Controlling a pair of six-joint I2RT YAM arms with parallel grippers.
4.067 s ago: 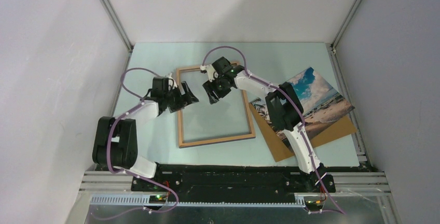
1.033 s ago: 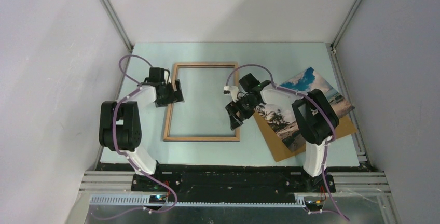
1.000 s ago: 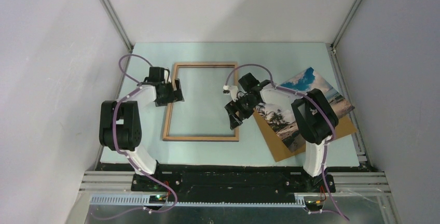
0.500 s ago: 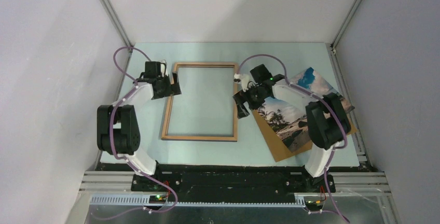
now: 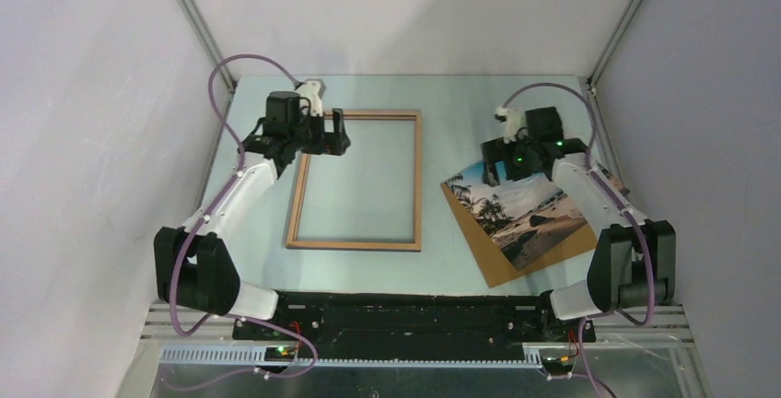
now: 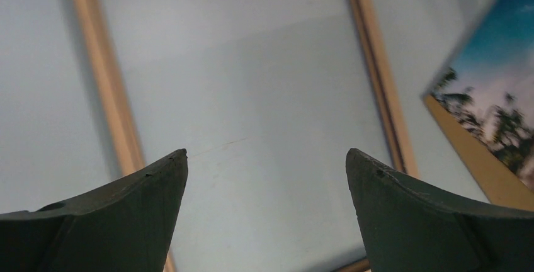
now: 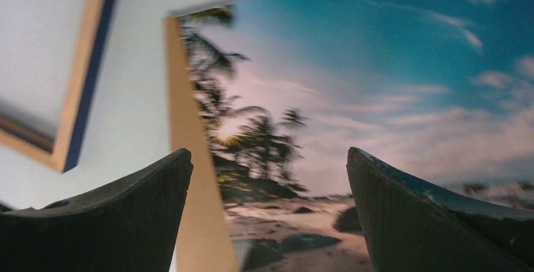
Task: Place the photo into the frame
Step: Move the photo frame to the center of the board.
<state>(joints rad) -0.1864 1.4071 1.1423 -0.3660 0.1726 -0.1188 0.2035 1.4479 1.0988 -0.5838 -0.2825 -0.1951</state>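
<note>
The frame (image 5: 297, 197) lies flat on the table, wood-brown back up, left of centre; it also shows in the left wrist view (image 6: 101, 77) and, with its blue edge, in the right wrist view (image 7: 79, 89). The photo (image 5: 525, 214) lies picture-up on the brown backing board at the right, and fills the right wrist view (image 7: 378, 83). My left gripper (image 5: 339, 133) is open and empty above the frame's far left corner. My right gripper (image 5: 495, 160) is open and empty above the photo's far edge.
The brown backing board (image 5: 497, 264) lies under the photo, sticking out at its near side; its edge shows in the right wrist view (image 7: 192, 203). Grey walls enclose the table on three sides. The arm bases stand at the near edge.
Both arms have lifted. The left gripper rose above the frame's left rail; the right gripper moved right, from the frame's right rail to above the photo.
</note>
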